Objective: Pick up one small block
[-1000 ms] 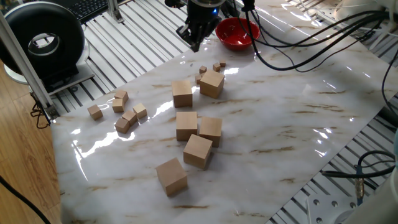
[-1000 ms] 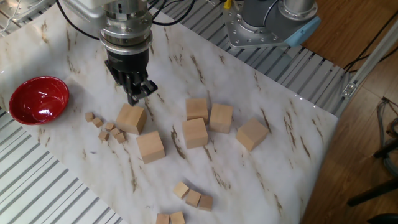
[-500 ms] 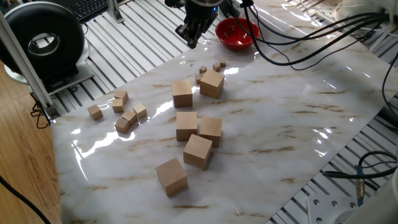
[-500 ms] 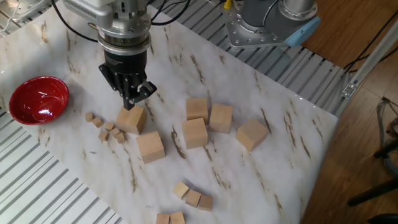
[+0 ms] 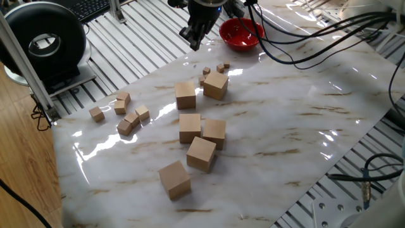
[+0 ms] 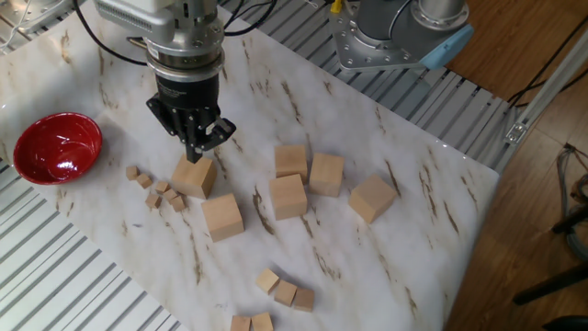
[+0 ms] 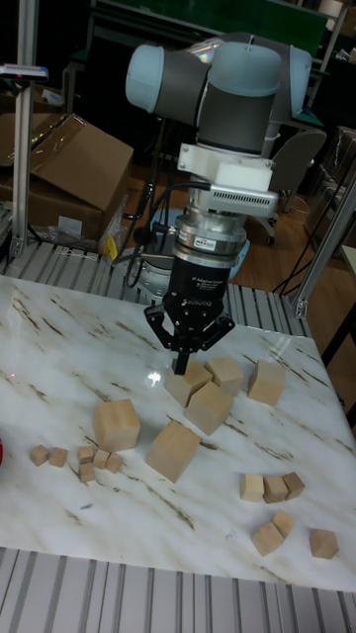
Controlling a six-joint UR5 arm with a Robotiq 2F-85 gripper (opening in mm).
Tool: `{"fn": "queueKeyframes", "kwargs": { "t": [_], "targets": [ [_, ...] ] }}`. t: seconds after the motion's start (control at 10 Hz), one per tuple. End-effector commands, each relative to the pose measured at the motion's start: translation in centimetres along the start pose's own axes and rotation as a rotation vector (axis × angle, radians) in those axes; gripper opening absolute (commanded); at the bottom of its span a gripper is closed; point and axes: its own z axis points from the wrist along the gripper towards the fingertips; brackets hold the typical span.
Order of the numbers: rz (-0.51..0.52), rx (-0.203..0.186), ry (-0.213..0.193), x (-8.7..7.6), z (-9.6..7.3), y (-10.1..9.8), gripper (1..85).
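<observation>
Several small blocks [image 6: 144, 180] lie in a loose cluster [image 5: 206, 70] between the red bowl and one big cube [image 6: 193, 176]; they also show at the left of the tall fixed view [image 7: 57, 457]. My gripper [image 6: 196, 153] hangs above the table just behind that big cube, fingers pointing down and pinched to a single tip. No block shows between them. From the first fixed view the gripper [image 5: 197, 42] is at the table's far edge, left of the bowl. In the tall fixed view the gripper [image 7: 181, 367] hovers over the big cubes.
A red bowl [image 5: 240, 33] stands at the far end. Several big tan cubes [image 5: 190, 127] are scattered mid-table. A group of medium blocks [image 5: 124, 126] lies near the left edge. Black cables [image 5: 329, 38] trail over the far right. Ribbed metal rails [image 5: 133, 44] surround the marble top.
The gripper has stayed at the same height and barely moved. Its fingers stay together. None of the blocks has moved.
</observation>
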Motion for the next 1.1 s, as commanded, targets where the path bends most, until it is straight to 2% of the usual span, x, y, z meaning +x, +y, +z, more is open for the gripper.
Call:
{"fn": "queueKeyframes", "kwargs": {
  "t": [0.0,0.3,0.4,0.5,0.6,0.7,0.8,0.9,1.0],
  "targets": [
    [-0.062,-0.015,0.013,-0.3,-0.3,0.7,1.0],
    [-0.062,-0.027,0.006,-0.5,-0.6,0.9,1.0],
    [-0.076,-0.019,0.010,-0.4,-1.0,-0.1,1.0],
    [-0.067,-0.027,0.018,-0.2,-1.5,-0.7,1.0],
    [-0.119,0.003,0.036,0.2,-1.7,-1.8,1.0],
    [-0.173,-0.007,0.050,0.6,-1.7,-1.6,1.0],
    [-0.207,-0.055,0.061,1.0,-1.8,-0.4,1.0],
    [-0.213,-0.085,0.059,1.1,-1.8,0.3,1.0],
    [-0.171,-0.056,0.058,0.9,-1.8,-0.4,1.0]
  ]
}}
